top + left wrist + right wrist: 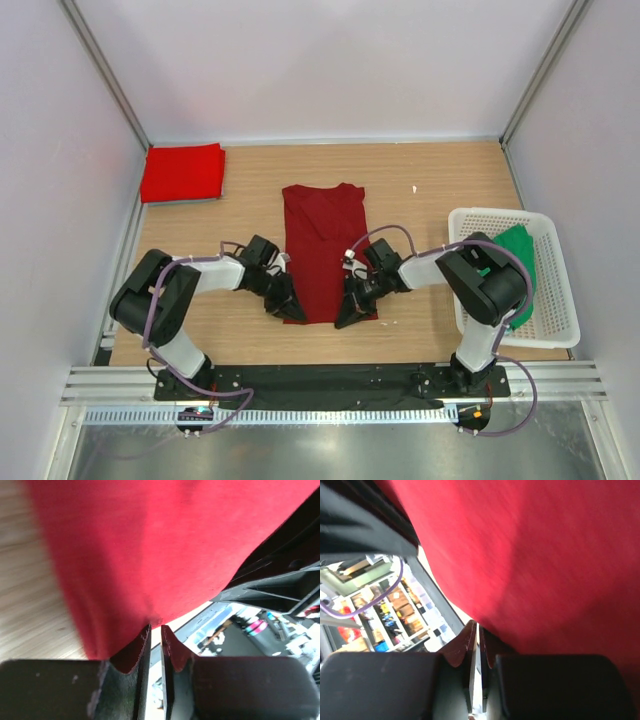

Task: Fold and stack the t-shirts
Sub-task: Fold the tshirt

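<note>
A dark maroon t-shirt (322, 235) lies in the middle of the table as a long narrow strip, collar at the far end. My left gripper (288, 308) sits at its near left corner and my right gripper (347, 318) at its near right corner. In the left wrist view the left gripper (156, 626) has its jaws drawn to a thin slit, pinching the hem of the maroon cloth (150, 545) at the tips. The right gripper (478, 625) stands the same way on the maroon cloth (545, 555). A brighter red t-shirt (182, 172) lies folded at the far left.
A white perforated basket (560, 300) stands at the right edge with a green t-shirt (518, 250) crumpled in it. A small white scrap (415, 188) lies on the wood beyond the maroon shirt. White walls close in the table on three sides.
</note>
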### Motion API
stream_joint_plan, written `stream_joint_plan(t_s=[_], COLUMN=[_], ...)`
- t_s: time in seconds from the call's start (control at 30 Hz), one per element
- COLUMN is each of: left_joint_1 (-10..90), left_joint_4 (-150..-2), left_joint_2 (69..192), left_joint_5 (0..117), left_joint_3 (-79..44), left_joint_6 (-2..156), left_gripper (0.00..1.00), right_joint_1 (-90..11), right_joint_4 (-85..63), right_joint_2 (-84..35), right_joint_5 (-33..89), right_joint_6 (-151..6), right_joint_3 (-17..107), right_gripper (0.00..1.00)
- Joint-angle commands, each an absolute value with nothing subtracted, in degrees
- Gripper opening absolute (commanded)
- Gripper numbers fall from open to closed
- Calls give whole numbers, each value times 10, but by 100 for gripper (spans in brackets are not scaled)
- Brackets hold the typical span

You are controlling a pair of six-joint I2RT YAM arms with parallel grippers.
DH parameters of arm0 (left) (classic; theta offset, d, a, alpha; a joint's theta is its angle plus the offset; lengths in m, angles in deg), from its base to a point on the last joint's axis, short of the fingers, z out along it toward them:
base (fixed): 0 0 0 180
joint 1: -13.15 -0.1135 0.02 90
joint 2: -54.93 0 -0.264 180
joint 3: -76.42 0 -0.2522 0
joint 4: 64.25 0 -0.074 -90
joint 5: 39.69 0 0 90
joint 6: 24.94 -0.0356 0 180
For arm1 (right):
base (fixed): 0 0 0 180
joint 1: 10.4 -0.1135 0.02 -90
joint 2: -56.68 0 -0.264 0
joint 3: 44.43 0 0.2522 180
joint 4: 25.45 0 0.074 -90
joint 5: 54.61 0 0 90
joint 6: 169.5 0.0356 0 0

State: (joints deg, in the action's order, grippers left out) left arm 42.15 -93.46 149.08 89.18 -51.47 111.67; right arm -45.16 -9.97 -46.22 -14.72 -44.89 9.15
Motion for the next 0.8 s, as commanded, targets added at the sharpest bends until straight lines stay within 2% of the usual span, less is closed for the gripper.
stream_joint_plan(t_s=[0.0, 0.13, 0.3, 0.43, 0.53, 0.57, 0.67, 0.77], left_joint_1=[396, 389, 386, 396, 401, 401, 400, 372], left_joint_4=[-938, -944, -945, -1011, -1102, -1124, -1180, -1168], left_joint_2=[1505, 1519, 1497, 1430, 1334, 1312, 1241, 1211], left_joint_5=[865, 863, 874, 887, 849, 823, 776, 779], left_joint_3=[-537, -560, -560, -525, -477, -464, -445, -488], left_joint_6=[1116, 1116, 1122, 1117, 1108, 1109, 1118, 1153], left_gripper=[15, 14, 15, 25, 34, 38, 52, 52], right_joint_1=[-438, -402, -307, -283, -283, -285, -285, -286], right_joint_4=[-121, -80, 22, 112, 179, 196, 180, 114], right_joint_2=[-438, -398, -333, -254, -147, -124, -71, -76], right_joint_5=[-137, -115, -76, -7, 56, 79, 84, 54], right_joint_6=[-441, -444, -463, -444, -411, -406, -380, -334], right_joint_3=[52, 12, -39, -33, 3, 9, -2, -49], right_gripper=[12, 13, 13, 14, 25, 39, 59, 60])
